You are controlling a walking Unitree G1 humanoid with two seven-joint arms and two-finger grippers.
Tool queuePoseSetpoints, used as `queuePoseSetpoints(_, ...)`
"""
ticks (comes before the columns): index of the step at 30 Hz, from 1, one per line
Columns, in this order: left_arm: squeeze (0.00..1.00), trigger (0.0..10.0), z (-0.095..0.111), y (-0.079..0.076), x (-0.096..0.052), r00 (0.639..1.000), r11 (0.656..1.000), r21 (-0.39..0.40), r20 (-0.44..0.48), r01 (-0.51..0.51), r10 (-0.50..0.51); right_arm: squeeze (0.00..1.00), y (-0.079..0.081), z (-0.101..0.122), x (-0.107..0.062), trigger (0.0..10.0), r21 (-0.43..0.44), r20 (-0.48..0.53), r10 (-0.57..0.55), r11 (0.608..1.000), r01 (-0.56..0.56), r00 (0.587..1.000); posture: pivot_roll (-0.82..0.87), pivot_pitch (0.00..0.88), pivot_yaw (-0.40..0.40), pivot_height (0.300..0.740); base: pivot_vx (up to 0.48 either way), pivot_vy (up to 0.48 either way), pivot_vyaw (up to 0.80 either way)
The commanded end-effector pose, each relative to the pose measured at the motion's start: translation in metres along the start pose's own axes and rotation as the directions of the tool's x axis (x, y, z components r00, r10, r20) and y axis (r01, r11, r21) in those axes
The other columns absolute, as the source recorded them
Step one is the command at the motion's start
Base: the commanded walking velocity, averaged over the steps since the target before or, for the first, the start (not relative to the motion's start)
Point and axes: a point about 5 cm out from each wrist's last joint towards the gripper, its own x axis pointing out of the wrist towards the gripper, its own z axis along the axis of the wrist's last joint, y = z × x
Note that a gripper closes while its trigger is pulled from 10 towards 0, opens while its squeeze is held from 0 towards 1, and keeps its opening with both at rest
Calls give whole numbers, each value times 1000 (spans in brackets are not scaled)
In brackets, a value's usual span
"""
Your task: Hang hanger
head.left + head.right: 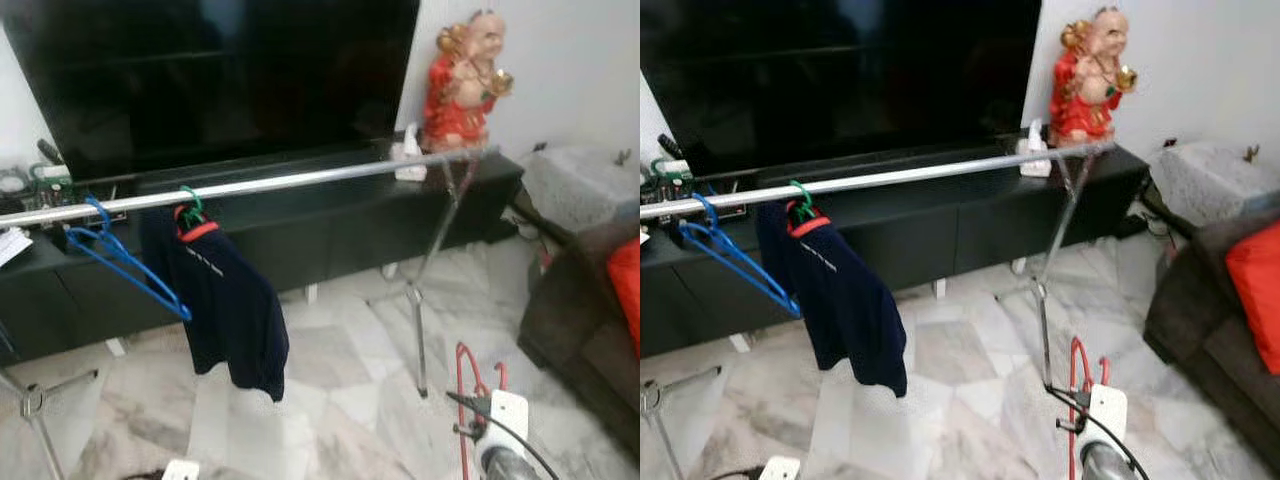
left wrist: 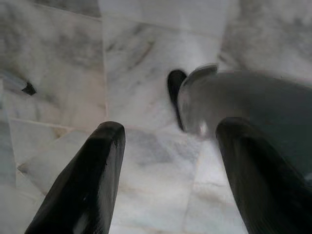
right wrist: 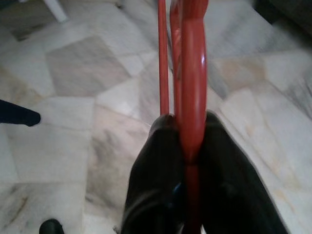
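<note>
Marble floor [image 1: 330, 400] under clothes rail [image 1: 260, 185].

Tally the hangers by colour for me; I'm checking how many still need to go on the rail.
Blue hanger, bare, on the rail: 1
Green hanger, carrying the dark shirt, on the rail: 1
Red hanger, gripped in the right pincer, low over the floor: 1
Total: 3 hangers, 2 on the rail, 1 not yet hung.

Red hanger [image 3: 192, 73] cut off above, lower end hidden between end effector fingers [image 3: 156, 180].
</note>
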Motion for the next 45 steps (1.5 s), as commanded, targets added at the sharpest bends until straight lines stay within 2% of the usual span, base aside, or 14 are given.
queuePoseSetpoints(1, 0, 10000, -2, 0, 0, 1000, 1000, 23, -13, -3, 3, 0, -1, 6, 1, 10000, -9, 20, 0, 1000, 0, 1000, -29, 0, -62, 740, 277, 0, 0)
queuePoseSetpoints(10, 0, 10000, 0, 0, 0, 1000, 999, 30, -6, -19, 19, 0, 0, 7, 1, 10000, -26, 26, 13, 1000, -12, 1000, -28, 0, -64, 740, 0, 0, 0)
queuePoseSetpoints(17, 0, 10000, -2, 0, 0, 1000, 998, 59, -15, -9, 10, 0, 2, 8, 1, 10000, -36, 28, 22, 999, -21, 999, -28, 0, -64, 740, 0, -38, 800)
queuePoseSetpoints(20, 0, 10000, -3, 0, 0, 1000, 998, 61, -16, -7, 8, 0, 3, 7, 1, 10000, -13, 18, 21, 1000, -20, 1000, -28, 0, -66, 740, 0, -315, 533)
queuePoseSetpoints(24, 0, 10000, -5, -6, 1, 1000, 998, 69, -21, 1, 0, 0, 3, 7, 1, 10000, -12, 16, 25, 1000, -25, 1000, -28, 0, -66, 740, 0, -401, 0)
queuePoseSetpoints(30, 0, 10000, 4, -26, 4, 1000, 997, 69, -7, 22, -21, 0, 4, 6, 1, 10000, -26, 15, 29, 999, -29, 999, -27, 0, -67, 740, 0, -418, 0)
queuePoseSetpoints(37, 0, 10000, 12, -33, 5, 1000, 998, 68, 4, 13, -13, 0, 5, 8, 2, 10000, -54, 28, 39, 998, -38, 999, -27, 0, -69, 740, 0, -239, 408)
queuePoseSetpoints(41, 0, 10000, -4, -26, 3, 1000, 998, 68, -13, 8, -7, 0, 10, 14, 2, 10000, -61, 47, 55, 997, -53, 997, -27, 0, -72, 740, 0, 0, 466)
queuePoseSetpoints(45, 0, 10000, -5, -25, 3, 1000, 998, 66, -12, 4, -3, 0, 15, 22, 3, 10000, -66, 85, 88, 994, -83, 992, -25, 0, -77, 740, 0, 0, 0)
